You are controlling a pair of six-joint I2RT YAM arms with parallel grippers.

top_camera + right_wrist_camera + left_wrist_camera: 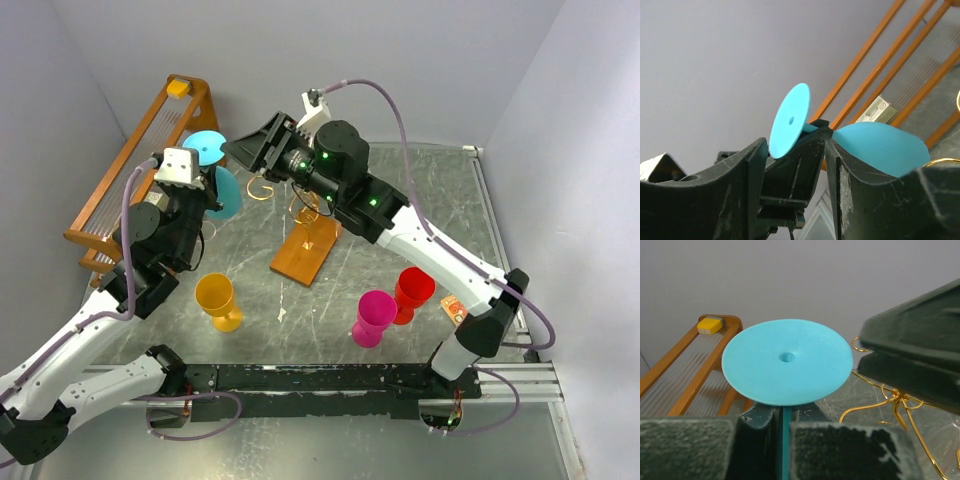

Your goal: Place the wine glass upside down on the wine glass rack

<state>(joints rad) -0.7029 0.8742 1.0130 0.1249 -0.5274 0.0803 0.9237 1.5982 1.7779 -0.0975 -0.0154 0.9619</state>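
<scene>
At the upper left of the overhead view, a tall orange wooden frame [130, 165] is leaning along the wall. Just right of it, the left gripper [783, 440] is clamping the stem of the cyan wine glass [205, 147] between its closed fingers. The glass is tilting, its round foot turned up toward the camera and its bowl sitting lower and to the right. It is hanging left of the wine glass rack [300, 262] and is not touching it. Below, toward the lower left, a yellow cup [216, 298] is standing on the table. Right of the cyan glass, the right gripper [240, 150] is pointing at it with its fingers parted, gripping nothing. The rack's gold wire scrolls are rising from a brown base at the centre. Further right, a magenta cup [373, 316] and a red cup [413, 290] are standing side by side.
</scene>
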